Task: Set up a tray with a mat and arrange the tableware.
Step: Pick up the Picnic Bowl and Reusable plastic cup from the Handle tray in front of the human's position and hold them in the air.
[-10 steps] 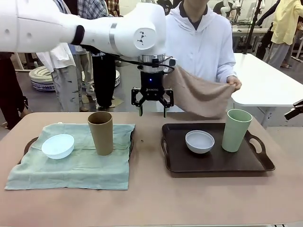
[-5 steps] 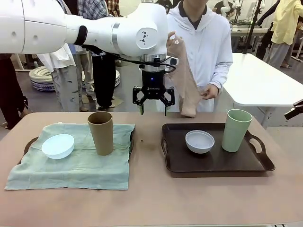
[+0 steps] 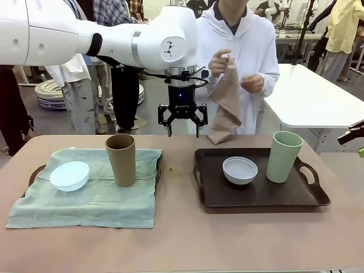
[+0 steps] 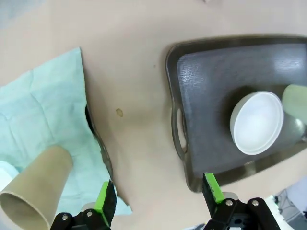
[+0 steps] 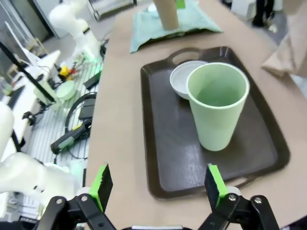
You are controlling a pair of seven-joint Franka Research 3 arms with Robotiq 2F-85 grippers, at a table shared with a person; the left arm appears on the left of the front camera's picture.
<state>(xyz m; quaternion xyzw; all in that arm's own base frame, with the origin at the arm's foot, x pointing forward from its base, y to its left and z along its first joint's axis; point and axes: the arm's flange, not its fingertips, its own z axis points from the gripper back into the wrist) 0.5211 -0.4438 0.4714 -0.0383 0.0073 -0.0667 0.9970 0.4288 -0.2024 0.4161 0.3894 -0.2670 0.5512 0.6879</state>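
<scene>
I'm seeing the beige tabletop (image 3: 182, 239) carrying a pale green cloth mat (image 3: 96, 205) on the L and a dark brown handled tray (image 3: 261, 207) on the R. A person at the far side is holding a tan cloth (image 3: 227, 108) in both hands. The brown tall tumbler (image 3: 121, 160) and light blue shallow bowl (image 3: 70, 175) are sitting on the mat. The pale green tumbler (image 3: 283, 157) and grey-white bowl (image 3: 239, 170) are standing in the tray. The left end effector (image 3: 183, 134) is hovering spread, empty, above the gap btw mat and tray. The right end effector (image 5: 157, 186) is hanging spread, empty, by the tray's edge.
</scene>
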